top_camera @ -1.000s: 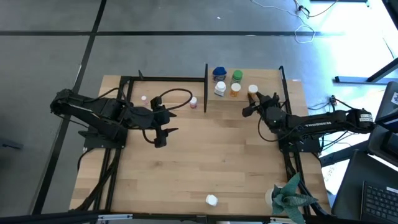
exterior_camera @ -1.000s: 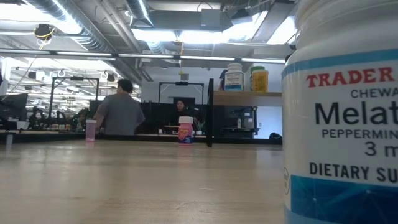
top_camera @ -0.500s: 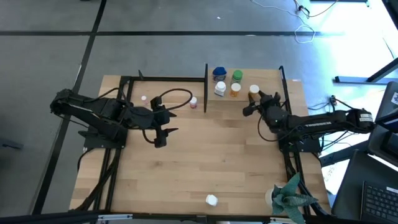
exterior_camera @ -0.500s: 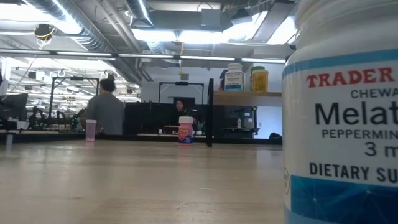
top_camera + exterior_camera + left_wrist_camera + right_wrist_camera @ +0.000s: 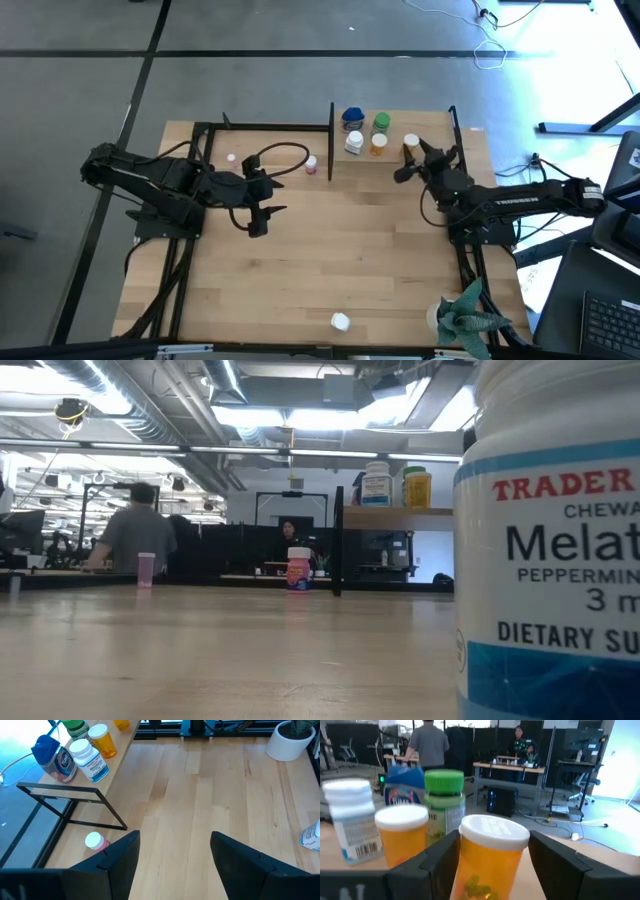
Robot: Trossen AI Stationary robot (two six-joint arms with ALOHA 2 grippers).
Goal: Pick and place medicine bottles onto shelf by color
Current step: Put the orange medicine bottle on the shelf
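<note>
Right wrist view is showing the right gripper [image 5: 492, 870] standing apart around the orange bottle [image 5: 487, 857], risking toppling it onto neighbours.

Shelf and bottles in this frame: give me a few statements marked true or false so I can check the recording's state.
1. Five bottles stand on the shelf. True: the blue-capped bottle, green-capped bottle, white bottle and two orange ones.
2. The right end effector is shut on the orange bottle. False: its fingers stand open on either side of that bottle, which sits on the shelf.
3. The left end effector holds a pink bottle. False: it is open and empty above the table.
4. A white bottle remains near the table's front edge. True.
5. The plant sits on the shelf. False: it is at the table's front right corner.
</note>
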